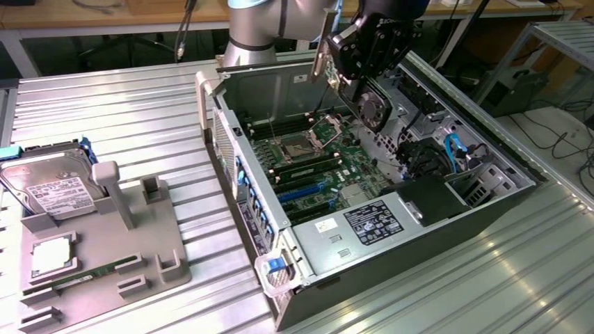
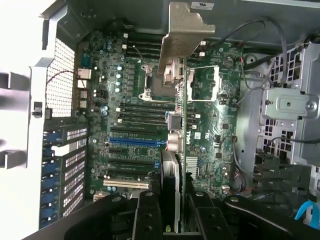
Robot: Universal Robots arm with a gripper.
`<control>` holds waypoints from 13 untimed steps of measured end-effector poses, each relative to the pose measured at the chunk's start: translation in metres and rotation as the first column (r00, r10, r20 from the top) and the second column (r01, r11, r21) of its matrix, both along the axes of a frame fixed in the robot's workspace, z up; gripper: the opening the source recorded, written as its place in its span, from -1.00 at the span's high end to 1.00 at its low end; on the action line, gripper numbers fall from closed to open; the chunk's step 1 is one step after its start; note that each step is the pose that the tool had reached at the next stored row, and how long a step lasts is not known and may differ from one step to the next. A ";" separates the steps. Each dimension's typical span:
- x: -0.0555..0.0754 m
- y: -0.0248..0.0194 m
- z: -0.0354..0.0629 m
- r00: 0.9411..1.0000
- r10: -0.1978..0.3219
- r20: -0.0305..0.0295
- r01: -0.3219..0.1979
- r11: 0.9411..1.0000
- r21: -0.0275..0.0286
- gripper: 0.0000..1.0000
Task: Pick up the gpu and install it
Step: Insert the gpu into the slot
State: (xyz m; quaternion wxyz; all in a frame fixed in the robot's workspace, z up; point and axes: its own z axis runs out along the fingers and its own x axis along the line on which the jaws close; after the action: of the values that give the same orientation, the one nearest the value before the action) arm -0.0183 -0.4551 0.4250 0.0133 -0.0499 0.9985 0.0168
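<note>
The gpu (image 2: 182, 40) hangs in the gripper (image 2: 174, 216) above the motherboard (image 1: 307, 163) inside the open computer case (image 1: 221, 132). At the exterior view's left, a hard drive (image 1: 51, 184) rests on the fixture tray (image 1: 149, 236).

Bright even room light, glare on the metal table (image 1: 519, 278), shadowed computer case (image 1: 269, 83) interior.

One case (image 1: 408, 278) lies open on one bench (image 1: 121, 104), with one motherboard (image 1: 311, 163) inside. One claw (image 2: 177, 220) grips one gpu (image 2: 176, 150). In the exterior view, at eight o'clock of the case, one grey holder (image 1: 139, 229) carries one hard drive (image 1: 46, 184), one processor (image 1: 51, 254) and one RAM stick (image 1: 88, 271). The motherboard shows one blue slot (image 2: 132, 141) and one bare socket (image 1: 302, 147).
</note>
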 end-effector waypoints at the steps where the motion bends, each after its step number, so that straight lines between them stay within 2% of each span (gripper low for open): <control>1: 0.000 0.0000 0.0000 1.000 0.014 0.000 -0.014 1.000 0.000 0.45; 4: 0.000 0.0000 0.0000 0.999 0.050 0.000 -0.050 0.999 0.000 0.45; 7: 0.000 0.0000 0.0000 0.995 0.103 0.000 -0.103 0.995 0.000 0.45; 9: 0.000 0.0000 0.0000 0.990 0.138 0.000 -0.138 0.990 0.000 0.45; 13: 0.000 0.0000 0.0000 0.975 0.222 0.000 -0.222 0.975 0.000 0.45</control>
State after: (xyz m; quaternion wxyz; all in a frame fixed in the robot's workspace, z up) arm -0.0183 -0.4551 0.4250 0.0114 -0.1611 0.9867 0.0182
